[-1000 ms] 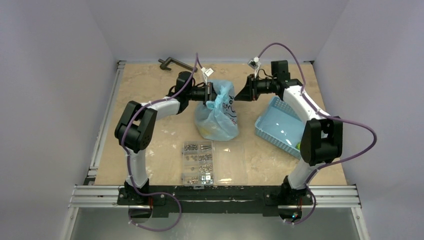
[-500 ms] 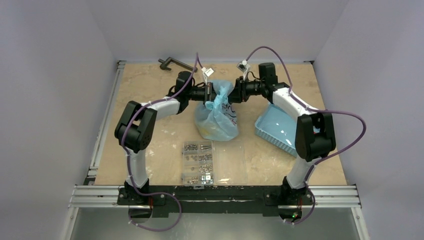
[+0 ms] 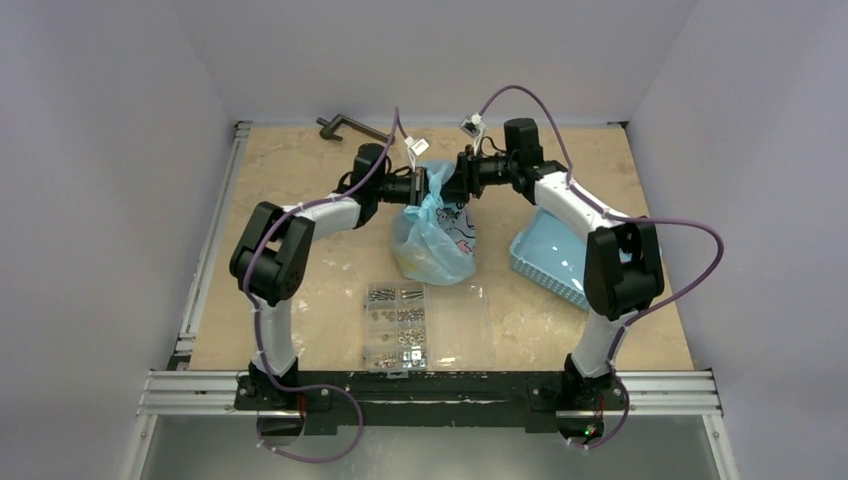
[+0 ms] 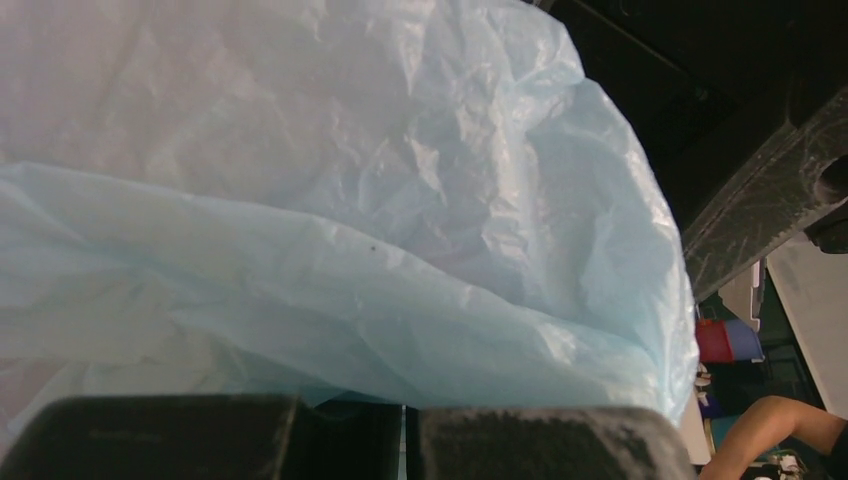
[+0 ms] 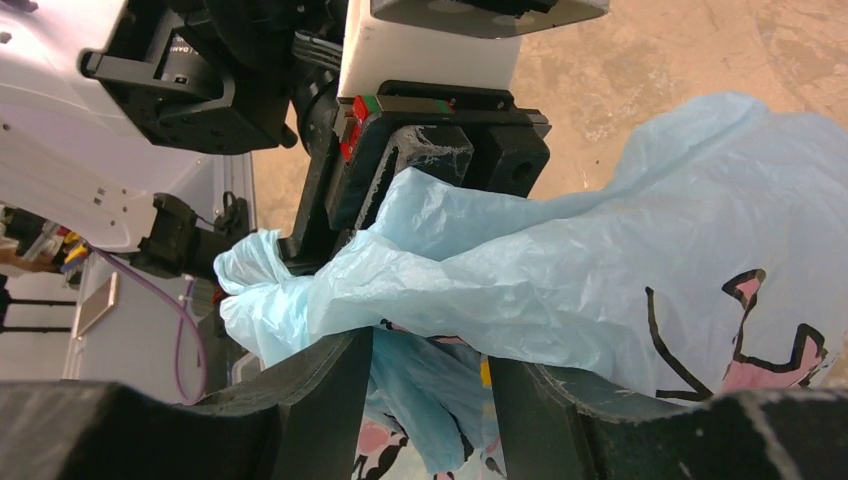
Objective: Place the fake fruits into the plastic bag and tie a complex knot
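Observation:
The light-blue plastic bag (image 3: 435, 248) with a pink and black print stands on the table, its top pulled up. A yellowish fruit shape (image 3: 424, 264) shows faintly through its lower part; the other fake fruits are hidden. My left gripper (image 3: 424, 187) is shut on the bag's top plastic (image 4: 350, 250), the jaws nearly touching (image 4: 410, 440). My right gripper (image 3: 455, 187) is open, its fingers (image 5: 320, 400) on either side of a hanging fold of the bag (image 5: 600, 260), facing the left gripper (image 5: 420, 170). Bunched plastic (image 5: 250, 290) sticks out sideways; I cannot tell if it is a knot.
A rigid blue slotted basket (image 3: 555, 252) lies right of the bag, partly under the right arm. A clear compartment box of screws (image 3: 400, 325) lies in front of the bag. A dark metal handle (image 3: 345, 127) lies at the back left.
My right gripper has moved left from beside the basket to the bag's top, close to the left gripper. The bag's top is more bunched. The left gripper has held still.

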### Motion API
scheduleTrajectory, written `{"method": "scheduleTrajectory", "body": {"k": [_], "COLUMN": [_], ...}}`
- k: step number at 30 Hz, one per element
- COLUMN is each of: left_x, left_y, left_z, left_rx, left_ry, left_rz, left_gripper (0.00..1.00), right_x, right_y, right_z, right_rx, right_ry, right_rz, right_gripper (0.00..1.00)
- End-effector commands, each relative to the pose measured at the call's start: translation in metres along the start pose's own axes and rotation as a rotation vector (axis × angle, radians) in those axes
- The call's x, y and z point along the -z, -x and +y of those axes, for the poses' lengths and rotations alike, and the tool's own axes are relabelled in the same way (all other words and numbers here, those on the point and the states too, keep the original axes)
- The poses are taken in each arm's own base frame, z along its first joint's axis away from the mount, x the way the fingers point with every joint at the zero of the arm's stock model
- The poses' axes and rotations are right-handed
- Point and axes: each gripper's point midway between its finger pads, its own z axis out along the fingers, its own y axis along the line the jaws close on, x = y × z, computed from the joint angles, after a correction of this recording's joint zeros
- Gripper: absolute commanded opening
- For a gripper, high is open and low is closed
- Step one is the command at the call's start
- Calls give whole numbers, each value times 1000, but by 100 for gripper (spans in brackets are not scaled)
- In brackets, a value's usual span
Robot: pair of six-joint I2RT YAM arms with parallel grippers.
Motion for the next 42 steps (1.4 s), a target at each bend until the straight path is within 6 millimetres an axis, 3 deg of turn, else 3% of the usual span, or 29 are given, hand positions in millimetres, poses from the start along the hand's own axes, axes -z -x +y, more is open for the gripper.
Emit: {"method": "scheduleTrajectory", "body": {"k": [1,5,12,17,22,26,33,37,42], "left_x": [-8,-6,-6,-7,-8,-9,-10,-8,-8], "left_y": [8,13,14,14,14,13,17,17,18], "left_z": [-9,-13,-12,-14,-15,-16,-21,-21,-21], "left_rx": [-63,-57,-52,-54,-57,-60,-66,-64,-66], "left_ry": [-37,-60,-71,-78,-82,-86,-97,-95,-99], "left_rz": [-4,-19,-23,-17,-15,-11,-22,-26,-29], "left_gripper": [0,0,0,0,0,0,0,0,0], "right_x": [-2,16,45,44,36,32,28,32,35], "right_y": [-4,-20,-24,-26,-13,-4,-11,-22,-27], "right_z": [19,18,11,5,0,0,2,6,6], "right_rx": [62,73,77,78,71,60,71,73,78], "right_ry": [65,55,45,35,36,51,62,80,66], "right_rz": [54,107,132,131,80,51,79,124,137], "right_gripper": [48,52,53,50,46,35,20,20,0]}}
